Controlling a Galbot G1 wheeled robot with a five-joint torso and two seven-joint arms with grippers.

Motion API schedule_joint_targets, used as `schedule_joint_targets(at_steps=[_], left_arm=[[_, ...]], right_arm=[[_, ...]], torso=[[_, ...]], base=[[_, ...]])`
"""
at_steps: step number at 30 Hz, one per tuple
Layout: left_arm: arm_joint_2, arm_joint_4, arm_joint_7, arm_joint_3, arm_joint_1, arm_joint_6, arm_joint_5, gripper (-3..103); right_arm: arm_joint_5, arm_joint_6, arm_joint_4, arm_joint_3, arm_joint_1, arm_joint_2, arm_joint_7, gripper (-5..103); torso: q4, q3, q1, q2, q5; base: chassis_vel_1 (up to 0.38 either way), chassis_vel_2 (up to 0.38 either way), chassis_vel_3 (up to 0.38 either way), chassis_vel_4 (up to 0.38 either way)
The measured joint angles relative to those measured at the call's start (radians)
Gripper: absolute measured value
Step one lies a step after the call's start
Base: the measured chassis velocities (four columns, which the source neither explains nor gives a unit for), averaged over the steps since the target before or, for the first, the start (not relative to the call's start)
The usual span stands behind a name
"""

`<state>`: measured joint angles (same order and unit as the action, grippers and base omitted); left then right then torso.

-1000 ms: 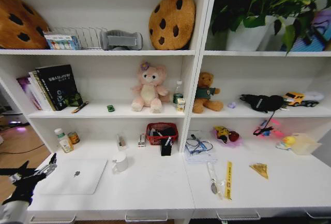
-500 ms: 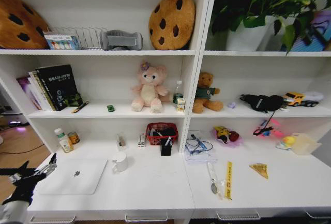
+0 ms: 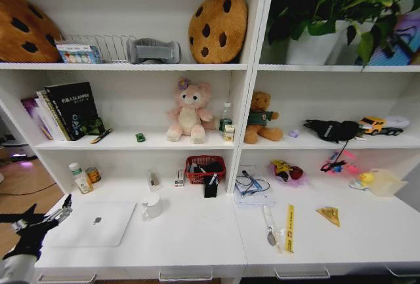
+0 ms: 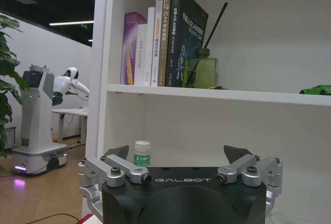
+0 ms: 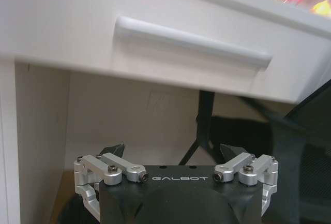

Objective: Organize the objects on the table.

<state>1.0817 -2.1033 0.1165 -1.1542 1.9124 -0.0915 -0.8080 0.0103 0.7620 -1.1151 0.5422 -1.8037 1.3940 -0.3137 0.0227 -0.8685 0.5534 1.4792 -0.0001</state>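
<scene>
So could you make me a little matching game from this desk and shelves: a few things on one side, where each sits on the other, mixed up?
Things:
1. laptop
2. green toy car
3. red basket
4. left gripper

Places:
A. on the middle shelf, left of the pink plush
B. at the back of the table, against the shelf post
C. off the table's left end, beside the laptop
D. flat on the table's left part, lid closed

Pairs: 1-D, 2-A, 3-B, 4-C

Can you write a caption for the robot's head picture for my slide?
Open left gripper hovers beside the silver laptop on the white desk.
</scene>
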Motion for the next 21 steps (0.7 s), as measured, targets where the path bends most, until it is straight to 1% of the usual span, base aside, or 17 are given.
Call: schedule_joint_targets(at_steps=[1,2,3,4,7,8,10,11,13,14,15,16,17,18,19,21], left_arm=[[0.0,0.0,0.0,0.0,0.0,0.0,0.0,100],[0.0,0.0,0.0,0.0,0.0,0.0,0.0,100],[0.0,0.0,0.0,0.0,0.0,0.0,0.0,100],[0.0,0.0,0.0,0.0,0.0,0.0,0.0,100],[0.0,0.0,0.0,0.0,0.0,0.0,0.0,100],[0.0,0.0,0.0,0.0,0.0,0.0,0.0,100],[0.0,0.0,0.0,0.0,0.0,0.0,0.0,100],[0.0,0.0,0.0,0.0,0.0,0.0,0.0,100],[0.0,0.0,0.0,0.0,0.0,0.0,0.0,100],[0.0,0.0,0.0,0.0,0.0,0.0,0.0,100],[0.0,0.0,0.0,0.0,0.0,0.0,0.0,100],[0.0,0.0,0.0,0.0,0.0,0.0,0.0,100],[0.0,0.0,0.0,0.0,0.0,0.0,0.0,100],[0.0,0.0,0.0,0.0,0.0,0.0,0.0,100],[0.0,0.0,0.0,0.0,0.0,0.0,0.0,100],[0.0,0.0,0.0,0.0,0.0,0.0,0.0,100]], right_arm=[[-0.011,0.0,-0.043,0.005,-0.039,0.008,-0.002,100],[-0.034,0.0,-0.202,0.017,-0.143,0.023,-0.013,100],[-0.034,0.0,-0.202,0.017,-0.143,0.023,-0.013,100],[-0.034,0.003,-0.271,0.021,-0.196,0.024,-0.017,100],[0.037,0.031,-0.43,0.033,-0.318,0.019,-0.054,100],[0.037,0.031,-0.43,0.033,-0.318,0.019,-0.054,100],[0.061,0.035,-0.558,0.038,-0.382,0.008,-0.059,100],[0.061,0.035,-0.558,0.038,-0.382,0.008,-0.059,100],[0.084,0.036,-0.685,0.061,-0.425,-0.007,-0.033,100],[0.081,0.034,-0.72,0.073,-0.431,-0.013,-0.019,100],[0.081,0.034,-0.72,0.073,-0.431,-0.013,-0.019,100],[0.067,0.023,-0.772,0.092,-0.436,-0.024,-0.001,100],[0.04,-0.003,-0.829,0.117,-0.437,-0.04,0.016,100],[0.018,-0.022,-0.863,0.131,-0.435,-0.049,0.025,100],[0.018,-0.022,-0.863,0.131,-0.435,-0.049,0.025,100],[-0.055,-0.09,-0.944,0.171,-0.405,-0.08,0.058,100]], torso=[[0.0005,0.0,0.0,0.0,0.0],[-0.0001,0.0,0.0,0.0,0.0001],[-0.0001,0.0,0.0,0.0,0.0001],[-0.0001,0.0,0.0,0.0,-0.0001],[0.0001,0.0,0.0,0.0,-0.0002],[0.0001,0.0,0.0,0.0,-0.0002],[0.0001,0.0,0.0,0.0,0.0],[0.0001,0.0,0.0,0.0,0.0],[0.0002,0.0,0.0,0.0,0.0001],[0.0001,0.0,0.0,0.0,0.0],[0.0001,0.0,0.0,0.0,0.0],[0.0,0.0,0.0,0.0,0.0],[-0.0001,0.0,0.0,0.0,0.0001],[0.0,0.0,0.0,0.0,0.0],[0.0,0.0,0.0,0.0,0.0],[-0.0001,0.0,0.0,0.0,0.0]], base=[[0.0,0.0,0.0,0.0],[0.0,0.0,0.0,0.0],[0.0,0.0,0.0,0.0],[0.0,0.0,0.0,0.0],[0.0,0.0,0.0,0.0],[0.0,0.0,0.0,0.0],[0.0,0.0,0.0,0.0],[0.0,0.0,0.0,0.0],[0.0,0.0,0.0,0.0],[0.0,0.0,0.0,0.0],[0.0,0.0,0.0,0.0],[0.0,0.0,0.0,0.0],[0.0,0.0,0.0,0.0],[0.0,0.0,0.0,0.0],[0.0,0.0,0.0,0.0],[0.0,0.0,0.0,0.0]])
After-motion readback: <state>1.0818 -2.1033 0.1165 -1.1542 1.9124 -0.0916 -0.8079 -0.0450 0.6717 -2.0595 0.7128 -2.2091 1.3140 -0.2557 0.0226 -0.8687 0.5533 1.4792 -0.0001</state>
